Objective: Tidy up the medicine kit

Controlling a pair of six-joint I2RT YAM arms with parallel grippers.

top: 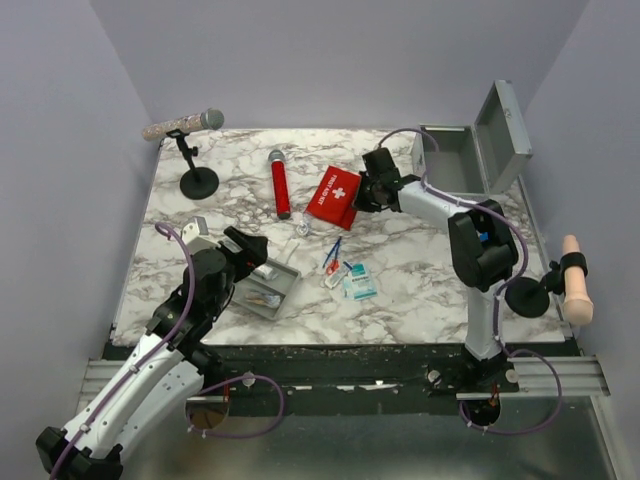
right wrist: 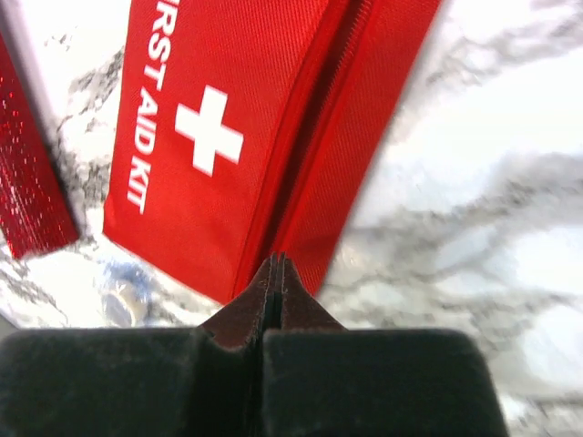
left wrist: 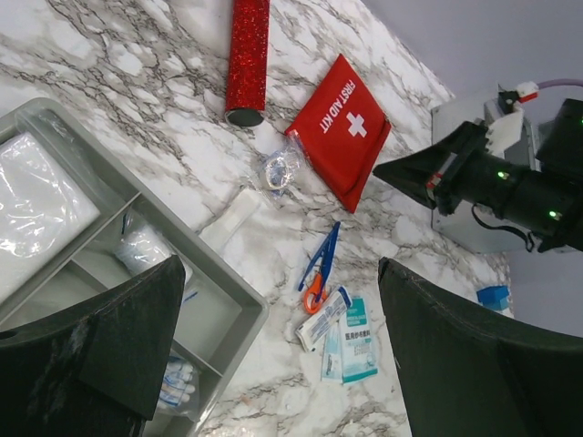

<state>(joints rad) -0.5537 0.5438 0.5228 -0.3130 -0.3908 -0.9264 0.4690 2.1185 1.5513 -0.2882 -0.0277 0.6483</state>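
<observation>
Since the white marble tabletop (top: 430, 300) is scattered with loose supplies, I judge the sorting barely begun. The medicine kit (top: 455, 165), a grey metal rectangular box, stands at the far right corner with its hinged lid tipped up and open. The shallow grey divided tray (top: 272, 292) sits at the near left with a few packets in it. The left arm's jaws hang over it, spread wide and gripping nothing.

The red fabric first aid pouch (right wrist: 228, 137) lies mid-table, just beside the red glittery cylinder (top: 281, 185). The right arm's jaws are pressed fully together at one edge of the pouch; whether any fabric is pinched between them I cannot tell. My worry is here: if only a sliver of cloth, or none, is caught, a lift would let the pouch slip. It could also drag the pouch into the cylinder and set that rolling.

Nearer me lie the blue-and-orange scissors (top: 333, 254) and small teal-printed sachets (top: 358, 284), apart from the pouch.
</observation>
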